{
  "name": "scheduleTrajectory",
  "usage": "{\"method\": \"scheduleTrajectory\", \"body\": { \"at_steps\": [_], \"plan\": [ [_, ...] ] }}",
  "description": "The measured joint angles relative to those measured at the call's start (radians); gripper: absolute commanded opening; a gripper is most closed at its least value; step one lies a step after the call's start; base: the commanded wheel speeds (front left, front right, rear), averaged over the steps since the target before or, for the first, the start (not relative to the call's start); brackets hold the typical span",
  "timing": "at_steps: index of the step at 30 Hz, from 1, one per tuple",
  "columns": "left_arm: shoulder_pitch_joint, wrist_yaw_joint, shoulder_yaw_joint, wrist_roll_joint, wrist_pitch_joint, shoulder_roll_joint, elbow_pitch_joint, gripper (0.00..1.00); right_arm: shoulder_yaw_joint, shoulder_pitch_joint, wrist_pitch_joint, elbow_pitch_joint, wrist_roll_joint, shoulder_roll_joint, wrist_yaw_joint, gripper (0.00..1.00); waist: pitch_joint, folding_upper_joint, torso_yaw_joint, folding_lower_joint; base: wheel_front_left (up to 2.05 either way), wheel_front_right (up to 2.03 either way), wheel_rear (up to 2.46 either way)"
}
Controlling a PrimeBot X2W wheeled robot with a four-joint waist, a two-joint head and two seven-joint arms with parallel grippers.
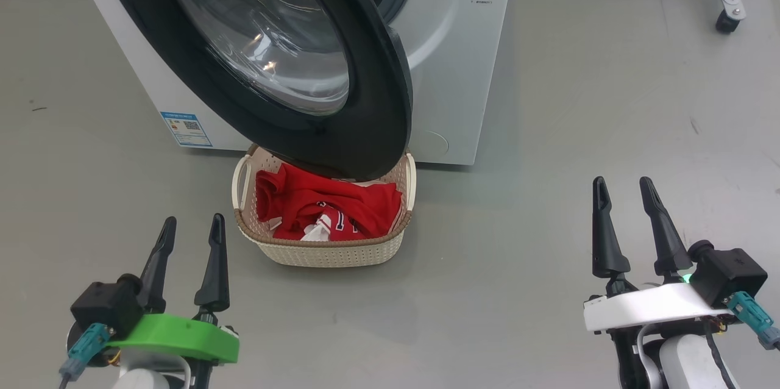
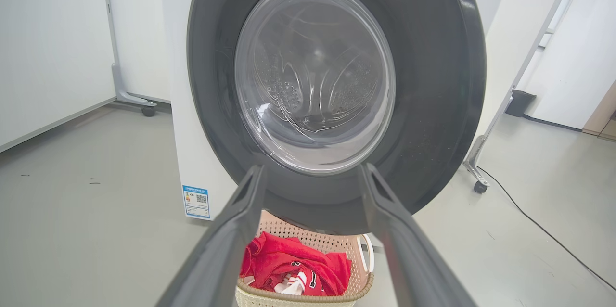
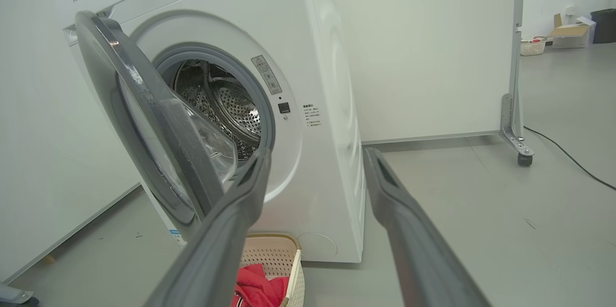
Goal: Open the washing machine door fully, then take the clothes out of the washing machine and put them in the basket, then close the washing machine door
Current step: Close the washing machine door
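The washing machine (image 1: 463, 60) is a white front loader, and its black-rimmed door (image 1: 378, 102) hangs partly open over the basket (image 1: 329, 252). Red clothes (image 1: 317, 203) with white trim lie inside the cream basket on the floor. In the right wrist view the door (image 3: 144, 119) stands ajar and the steel drum (image 3: 226, 105) shows behind it. My left gripper (image 1: 192, 224) is open, low at the left, just short of the basket. My right gripper (image 1: 624, 185) is open at the lower right, apart from everything. The left wrist view faces the door glass (image 2: 315, 76), with the clothes (image 2: 288, 263) below.
Grey floor (image 1: 548, 194) spreads around the machine. A wheeled frame leg (image 1: 728, 11) stands at the far right. A black cable (image 3: 568, 158) runs along the floor at the right. A white partition on castors (image 2: 134, 100) stands at the left of the machine.
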Motion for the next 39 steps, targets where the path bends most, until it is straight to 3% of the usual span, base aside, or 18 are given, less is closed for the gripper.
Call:
{"method": "scheduleTrajectory", "body": {
  "at_steps": [24, 25, 26, 32, 39],
  "plan": [
    [0.014, -0.027, 0.016, 0.044, 0.000, -0.038, -0.003, 1.00, 0.000, 0.000, 0.000, 0.002, -0.028, 0.000, -0.004, 0.98, 0.026, 0.0000, 0.008, 0.0001, 0.00, 0.00, 0.00],
    [0.014, -0.027, 0.015, 0.044, 0.000, -0.039, -0.003, 1.00, 0.001, 0.000, 0.000, 0.000, -0.037, -0.001, -0.003, 0.45, 0.030, 0.0000, 0.010, 0.0000, 0.00, 0.00, 0.00],
    [0.014, -0.027, 0.013, 0.047, 0.000, -0.040, -0.002, 1.00, 0.002, -0.001, 0.000, -0.002, -0.042, -0.001, -0.001, 0.00, 0.034, 0.0000, 0.013, 0.0000, 0.00, 0.00, 0.00],
    [0.012, -0.035, 0.003, 0.052, 0.000, -0.048, -0.002, 1.00, 0.049, -0.018, 0.000, -0.026, -0.090, -0.036, 0.012, 0.00, 0.056, 0.0000, 0.034, 0.0000, 0.00, 0.00, 0.00],
    [0.000, -0.043, -0.028, 0.068, 0.000, -0.064, 0.001, 1.00, 0.188, -0.065, 0.000, -0.026, -0.136, -0.098, 0.028, 0.00, 0.083, 0.0000, 0.073, 0.0000, 0.00, 0.00, 0.00]
  ]
}}
